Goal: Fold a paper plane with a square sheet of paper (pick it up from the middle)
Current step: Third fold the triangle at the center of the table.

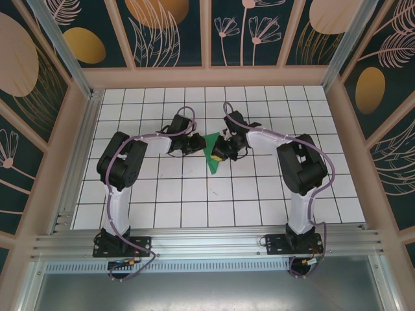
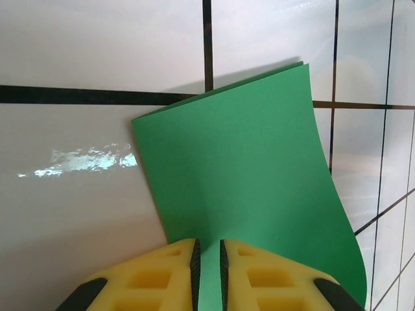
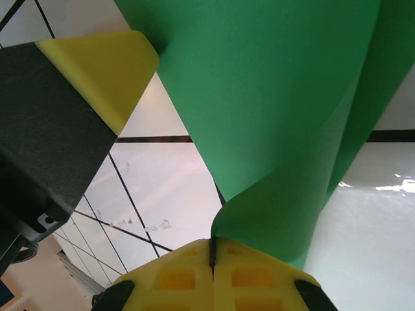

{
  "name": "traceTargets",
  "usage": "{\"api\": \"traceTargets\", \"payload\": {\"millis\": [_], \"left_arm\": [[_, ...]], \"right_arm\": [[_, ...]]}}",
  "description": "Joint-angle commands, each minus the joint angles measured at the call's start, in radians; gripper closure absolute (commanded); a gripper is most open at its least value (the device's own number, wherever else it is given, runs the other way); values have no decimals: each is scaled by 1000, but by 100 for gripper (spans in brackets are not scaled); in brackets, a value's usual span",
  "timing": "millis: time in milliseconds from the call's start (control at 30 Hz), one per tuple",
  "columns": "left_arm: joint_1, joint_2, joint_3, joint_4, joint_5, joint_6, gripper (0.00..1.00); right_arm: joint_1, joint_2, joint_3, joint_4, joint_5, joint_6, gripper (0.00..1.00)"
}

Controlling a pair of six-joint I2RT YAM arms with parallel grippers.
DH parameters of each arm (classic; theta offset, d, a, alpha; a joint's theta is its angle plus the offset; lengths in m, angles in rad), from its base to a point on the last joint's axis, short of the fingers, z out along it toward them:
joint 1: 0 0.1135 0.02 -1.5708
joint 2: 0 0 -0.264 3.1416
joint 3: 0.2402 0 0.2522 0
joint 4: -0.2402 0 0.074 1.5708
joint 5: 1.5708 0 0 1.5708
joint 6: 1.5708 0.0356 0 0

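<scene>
Green paper (image 2: pixel 240 188) pinched by right gripper only, left (image 2: pixel 207 269) nearly closed, right (image 3: pixel 212 256) tight, over white tiled table (image 1: pixel 194 201), flowered walls (image 1: pixel 162 29)

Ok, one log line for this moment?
paper: folded, lifted between arms | left tool: closing on paper | right tool: shut on paper

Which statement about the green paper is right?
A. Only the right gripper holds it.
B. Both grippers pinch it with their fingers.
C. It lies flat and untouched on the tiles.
A: only the right gripper clamps an edge of the green paper.
</scene>
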State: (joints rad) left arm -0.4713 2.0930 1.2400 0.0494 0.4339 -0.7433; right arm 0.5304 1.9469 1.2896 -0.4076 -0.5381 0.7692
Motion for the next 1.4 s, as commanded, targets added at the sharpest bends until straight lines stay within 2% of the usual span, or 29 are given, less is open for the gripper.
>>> {"api": "traceTargets", "payload": {"millis": [0, 200, 1367], "left_arm": [[-3, 54, 10, -67, -35, 31, 81], [-6, 63, 11, -71, -39, 31, 81], [-14, 72, 6, -77, -35, 35, 82]], "right_arm": [[6, 21, 27, 61, -22, 39, 97], [6, 32, 3, 125, -1, 85, 98], [5, 82, -53, 183, 63, 123, 98]]}}
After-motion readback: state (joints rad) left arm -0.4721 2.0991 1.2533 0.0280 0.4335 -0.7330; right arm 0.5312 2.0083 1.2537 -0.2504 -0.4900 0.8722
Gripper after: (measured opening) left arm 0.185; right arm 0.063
